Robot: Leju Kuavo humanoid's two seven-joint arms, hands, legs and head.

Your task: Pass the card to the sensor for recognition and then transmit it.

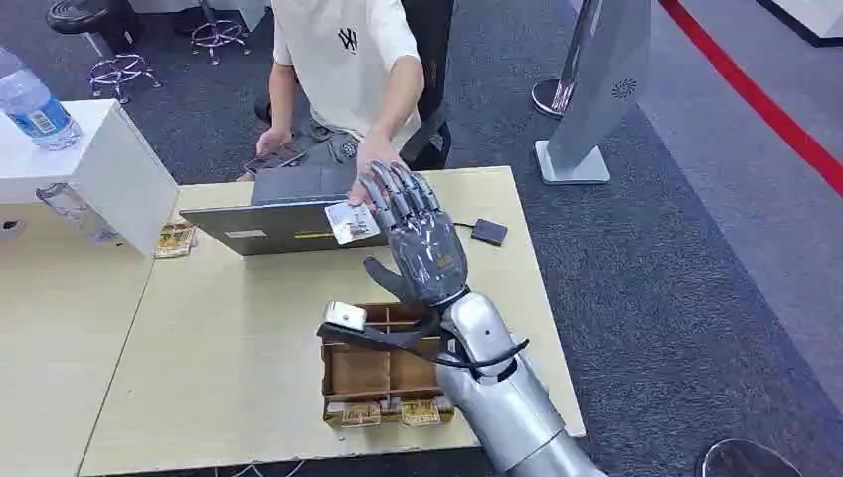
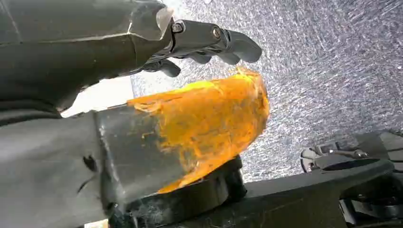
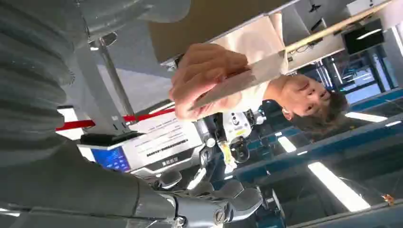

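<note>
The white card is above the laptop, in the grip of a person's hand reaching over the table. In the right wrist view that same person's hand pinches the card. My right hand is raised beside the card with its fingers spread and apart from it. The black square sensor lies on the table just right of my hand. My left hand hangs over the grey floor, fingers loosely bent, holding nothing.
A wooden card box stands under my right forearm near the table's front edge. A grey laptop sits at the back, a white box with a water bottle at the left. A grey kiosk stand is beyond the table.
</note>
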